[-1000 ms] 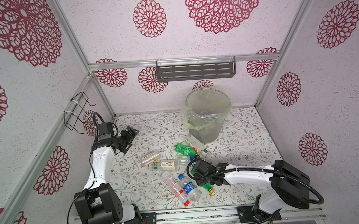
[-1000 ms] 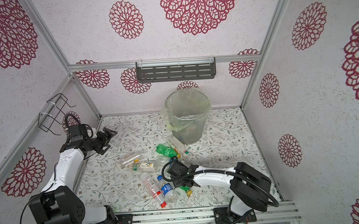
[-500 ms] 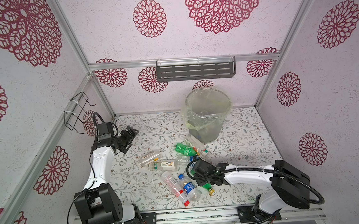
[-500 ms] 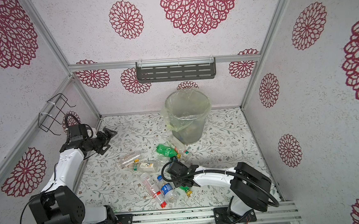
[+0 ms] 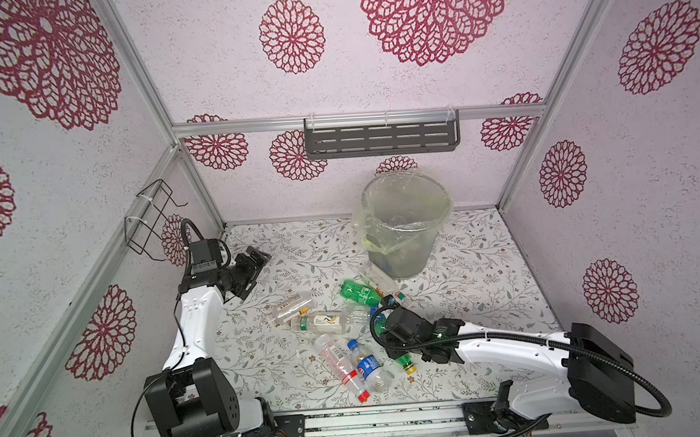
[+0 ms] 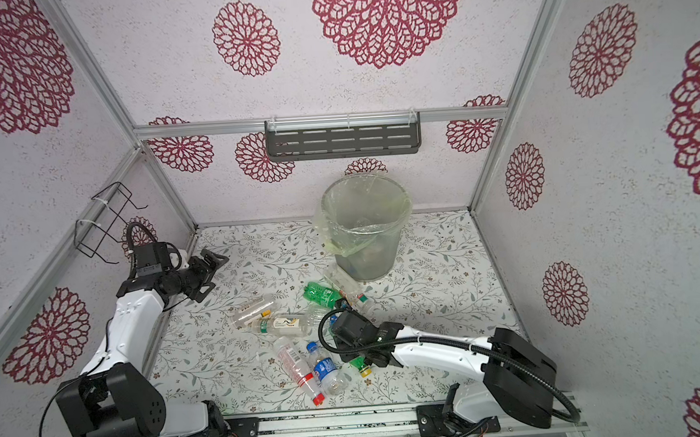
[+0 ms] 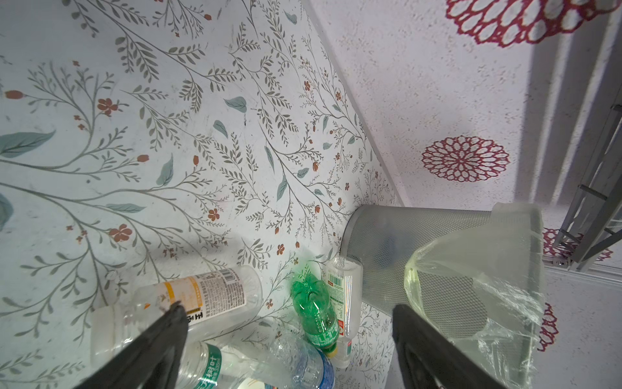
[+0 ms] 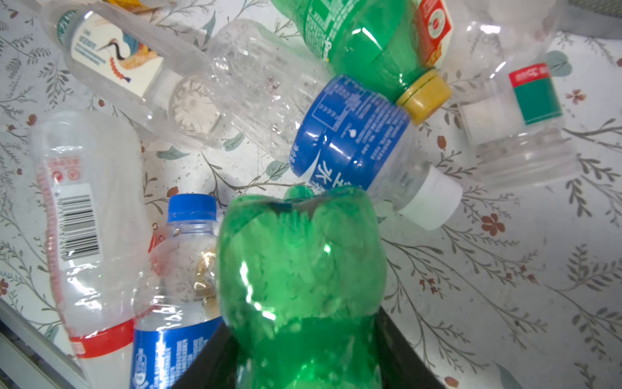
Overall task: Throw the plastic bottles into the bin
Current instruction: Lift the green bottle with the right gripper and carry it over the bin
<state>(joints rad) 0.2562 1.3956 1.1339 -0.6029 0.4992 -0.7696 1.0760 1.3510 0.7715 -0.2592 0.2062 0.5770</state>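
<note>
Bottles [image 5: 325,321] lie scattered over the middle of the table [image 5: 489,281], from the foot of the bin [image 5: 408,249] toward the front edge. The bin stands upright near the back edge. The right gripper [image 8: 301,323] is low among them, its jaws pressed on both sides of a green bottle [image 8: 299,262] whose yellow cap points toward the front edge. The left gripper [image 5: 255,273] hovers near the back-left corner, jaws wide and holding nothing, well apart from the bottles.

2 white arms [image 5: 196,320] with black joints and looping black cables [image 5: 522,336].
</note>
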